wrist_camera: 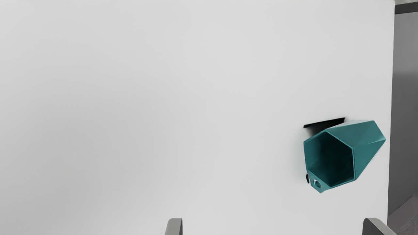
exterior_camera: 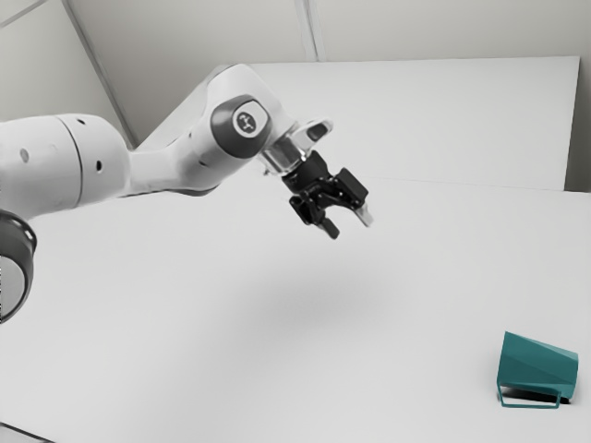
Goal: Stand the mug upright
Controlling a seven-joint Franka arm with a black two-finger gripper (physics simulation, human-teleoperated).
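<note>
My gripper (exterior_camera: 347, 228) hangs high above the table near the middle of the exterior view, its two fingers open and wide apart with nothing between them. A teal faceted mug (exterior_camera: 536, 365) lies on its side at the lower right of that view, its handle low against the table. The wrist view has the gripper (wrist_camera: 272, 227) with spread fingertips, and the mug (wrist_camera: 369, 140) beyond them, its hollow mouth facing the camera and the small handle beside the rim. Mug and gripper are well apart.
The white table (wrist_camera: 163, 98) spreads under the arm and around the mug. One table edge runs close by the mug's base in the wrist view, with a grey floor area (wrist_camera: 405, 114) past it. A pale wall (exterior_camera: 443, 28) stands behind.
</note>
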